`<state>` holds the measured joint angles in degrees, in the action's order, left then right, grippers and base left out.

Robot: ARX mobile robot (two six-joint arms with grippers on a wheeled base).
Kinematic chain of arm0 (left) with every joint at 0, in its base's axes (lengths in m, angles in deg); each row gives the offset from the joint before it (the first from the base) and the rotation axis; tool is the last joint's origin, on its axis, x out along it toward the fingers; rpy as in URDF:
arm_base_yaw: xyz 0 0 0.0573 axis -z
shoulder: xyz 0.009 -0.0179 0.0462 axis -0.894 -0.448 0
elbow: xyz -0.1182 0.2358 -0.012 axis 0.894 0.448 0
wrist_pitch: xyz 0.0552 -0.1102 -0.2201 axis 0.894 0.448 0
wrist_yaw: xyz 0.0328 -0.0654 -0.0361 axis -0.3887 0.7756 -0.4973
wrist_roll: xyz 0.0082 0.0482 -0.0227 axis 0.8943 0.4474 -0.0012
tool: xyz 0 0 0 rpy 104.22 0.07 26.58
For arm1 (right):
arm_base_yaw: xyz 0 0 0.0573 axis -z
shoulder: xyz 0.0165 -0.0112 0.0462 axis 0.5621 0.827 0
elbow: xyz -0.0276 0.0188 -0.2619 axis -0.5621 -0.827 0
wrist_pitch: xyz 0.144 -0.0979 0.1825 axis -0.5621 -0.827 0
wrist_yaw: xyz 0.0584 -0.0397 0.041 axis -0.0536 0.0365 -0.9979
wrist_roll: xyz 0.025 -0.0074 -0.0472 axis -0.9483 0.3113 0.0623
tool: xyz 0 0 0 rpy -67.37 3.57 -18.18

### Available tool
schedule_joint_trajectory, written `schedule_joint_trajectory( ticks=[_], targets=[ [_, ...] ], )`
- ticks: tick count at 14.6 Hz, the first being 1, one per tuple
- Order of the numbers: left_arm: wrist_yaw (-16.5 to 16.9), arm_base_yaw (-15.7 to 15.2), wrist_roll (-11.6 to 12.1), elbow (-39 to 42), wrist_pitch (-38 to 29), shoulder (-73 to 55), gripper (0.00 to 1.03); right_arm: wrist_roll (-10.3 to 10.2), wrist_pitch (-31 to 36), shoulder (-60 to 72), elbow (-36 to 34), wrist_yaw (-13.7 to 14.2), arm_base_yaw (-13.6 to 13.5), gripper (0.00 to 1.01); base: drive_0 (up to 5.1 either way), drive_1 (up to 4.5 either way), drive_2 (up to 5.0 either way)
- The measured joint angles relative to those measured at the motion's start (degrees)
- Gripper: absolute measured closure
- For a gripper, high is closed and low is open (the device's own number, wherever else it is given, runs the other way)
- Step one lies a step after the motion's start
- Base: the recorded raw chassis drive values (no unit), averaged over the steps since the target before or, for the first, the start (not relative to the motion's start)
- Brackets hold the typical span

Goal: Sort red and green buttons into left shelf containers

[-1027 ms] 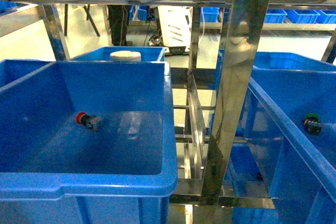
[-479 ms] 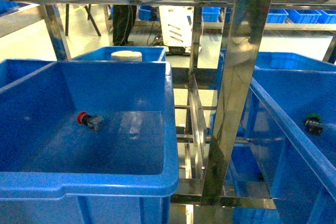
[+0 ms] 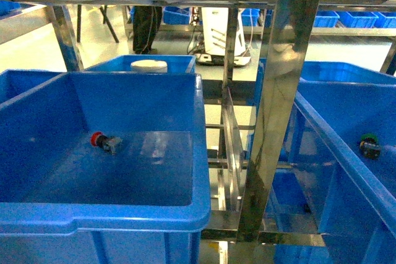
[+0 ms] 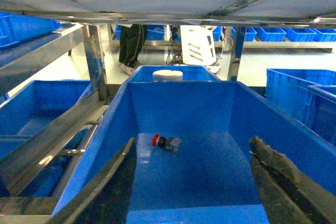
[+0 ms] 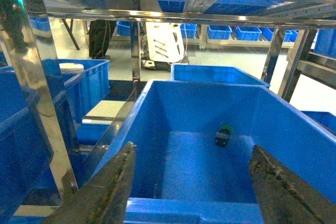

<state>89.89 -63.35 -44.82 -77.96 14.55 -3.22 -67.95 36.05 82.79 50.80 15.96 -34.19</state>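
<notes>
The red button [image 3: 104,142] lies on its side on the floor of a large deep blue bin [image 3: 105,217] at the left. In the left wrist view the same red button [image 4: 166,142] rests toward the far end of that bin [image 4: 194,214]. My left gripper [image 4: 191,182] hangs open over the bin's near rim, holding nothing. The green button [image 3: 369,146] sits in the big blue bin [image 3: 346,100] at the right. The right wrist view shows this green button [image 5: 224,135] near the bin's [image 5: 194,211] back wall, with my right gripper [image 5: 194,182] open and empty above the front rim.
A shiny steel shelf upright [image 3: 272,122] stands between the two bins, with a steel shelf close overhead. Behind the left bin is another blue bin holding a white round lid [image 3: 148,65]. Farther back are a white machine [image 3: 216,35], a person's legs [image 3: 143,29] and small blue trays [image 3: 352,18].
Both buttons and bins stay where they were. Only the white machine in the background has shifted to the right.
</notes>
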Motion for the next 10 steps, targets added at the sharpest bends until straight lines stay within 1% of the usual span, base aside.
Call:
schedule_joint_trajectory(
  ticks=[2,3,4,10],
  targets=[
    [-0.02,0.00,0.00,0.00,0.00,0.00,0.13,0.02,0.00,0.00,0.00,0.00,0.00,0.15,0.0,0.00,0.0],
    [-0.02,0.00,0.07,0.00,0.00,0.00,0.03,0.00,0.00,0.00,0.00,0.00,0.00,0.02,0.0,0.00,0.0],
    [-0.02,0.00,0.11,0.00,0.00,0.00,0.06,-0.02,0.00,0.00,0.00,0.00,0.00,0.03,0.0,0.00,0.0],
    [0.00,0.00,0.15,0.00,0.00,0.00,0.05,-0.02,0.00,0.00,0.00,0.00,0.00,0.03,0.0,0.00,0.0]
  ],
)
